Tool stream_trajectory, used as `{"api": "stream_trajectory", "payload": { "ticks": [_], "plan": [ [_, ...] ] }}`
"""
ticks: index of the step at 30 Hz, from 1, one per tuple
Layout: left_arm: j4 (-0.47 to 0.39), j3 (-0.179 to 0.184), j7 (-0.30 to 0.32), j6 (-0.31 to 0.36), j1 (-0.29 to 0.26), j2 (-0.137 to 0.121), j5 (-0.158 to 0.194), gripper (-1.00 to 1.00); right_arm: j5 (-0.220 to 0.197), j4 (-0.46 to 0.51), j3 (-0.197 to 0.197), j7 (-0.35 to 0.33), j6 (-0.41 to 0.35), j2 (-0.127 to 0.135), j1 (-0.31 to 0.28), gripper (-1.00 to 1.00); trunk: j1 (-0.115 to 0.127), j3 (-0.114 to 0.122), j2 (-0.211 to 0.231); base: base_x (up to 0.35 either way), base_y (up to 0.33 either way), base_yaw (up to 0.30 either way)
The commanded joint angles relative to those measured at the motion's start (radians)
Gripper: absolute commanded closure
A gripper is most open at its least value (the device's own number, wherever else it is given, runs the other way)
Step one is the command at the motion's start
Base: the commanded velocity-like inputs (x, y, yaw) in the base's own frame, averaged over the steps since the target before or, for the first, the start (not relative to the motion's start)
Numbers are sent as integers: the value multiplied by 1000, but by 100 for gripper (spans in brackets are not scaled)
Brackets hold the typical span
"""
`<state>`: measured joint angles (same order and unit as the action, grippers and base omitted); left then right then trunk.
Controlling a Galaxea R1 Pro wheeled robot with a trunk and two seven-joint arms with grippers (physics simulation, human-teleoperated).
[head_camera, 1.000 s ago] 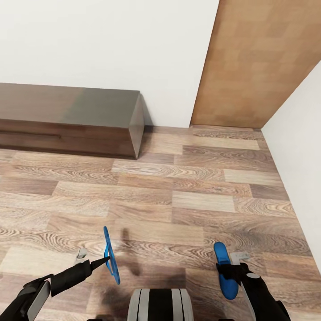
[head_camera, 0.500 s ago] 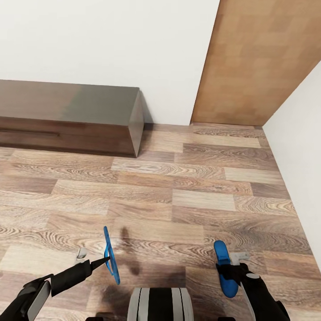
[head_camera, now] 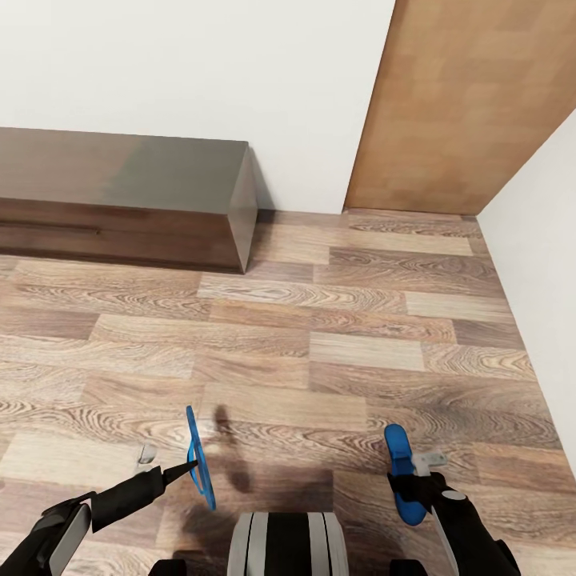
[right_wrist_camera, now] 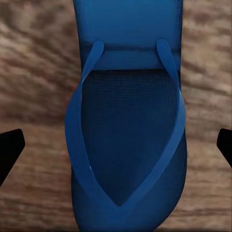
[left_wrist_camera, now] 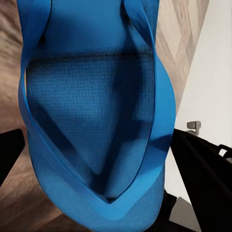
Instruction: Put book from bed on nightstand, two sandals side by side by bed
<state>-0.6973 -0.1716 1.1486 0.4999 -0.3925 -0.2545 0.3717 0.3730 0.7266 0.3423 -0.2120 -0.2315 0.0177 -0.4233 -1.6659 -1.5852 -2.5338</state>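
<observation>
Each of my grippers carries one bright blue sandal above the wood-plank floor. My left gripper [head_camera: 192, 467] is shut on the left sandal [head_camera: 199, 454], which hangs edge-on with its sole upright. In the left wrist view this sandal [left_wrist_camera: 96, 111] lies between the black fingers [left_wrist_camera: 205, 166], straps facing the camera. My right gripper [head_camera: 414, 474] is shut on the right sandal [head_camera: 400, 468], held roughly flat. The right wrist view looks down on that sandal [right_wrist_camera: 128, 140] over the floor. The bed, the book and the nightstands are out of view.
A long low dark cabinet [head_camera: 128, 200] stands against the white wall at the left. A light wooden door [head_camera: 472, 104] fills the back right corner, and a white wall [head_camera: 544, 280] runs along the right. Bare plank floor [head_camera: 320, 336] stretches ahead.
The whole view has shifted slightly, with the cabinet and door sliding up in the picture: the camera moved. Both grippers keep their sandals in the same pose.
</observation>
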Motion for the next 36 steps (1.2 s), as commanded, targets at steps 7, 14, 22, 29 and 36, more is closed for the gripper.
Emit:
{"api": "stream_trajectory", "payload": {
  "ticks": [7, 14, 22, 29, 36],
  "plan": [
    [0, 0, 2, 9, 0, 0, 5, 100, 11, 2, 4, -9, -3, -1, 0, -100, -1, -12, -1, 0, 0, 0],
    [-1, 0, 2, 9, -1, 0, 5, 100, 11, 2, 4, -9, -3, -1, 0, -100, -3, -28, -2, 0, 0, 0],
    [-1, -3, 5, 11, 0, 0, 6, 100, 11, 2, 4, -9, -4, -1, 0, -100, -3, -28, -2, 0, 0, 0],
    [-1, -3, 6, 12, 0, -2, 7, 100, 11, 4, 6, -9, -4, -1, -1, -100, -3, -28, -2, 122, 0, 0],
    [-1, -5, 7, 12, 0, -2, 7, 100, 11, 4, 6, -10, -4, 0, 0, -100, -3, -28, -2, 32, 0, 0]
  ]
}}
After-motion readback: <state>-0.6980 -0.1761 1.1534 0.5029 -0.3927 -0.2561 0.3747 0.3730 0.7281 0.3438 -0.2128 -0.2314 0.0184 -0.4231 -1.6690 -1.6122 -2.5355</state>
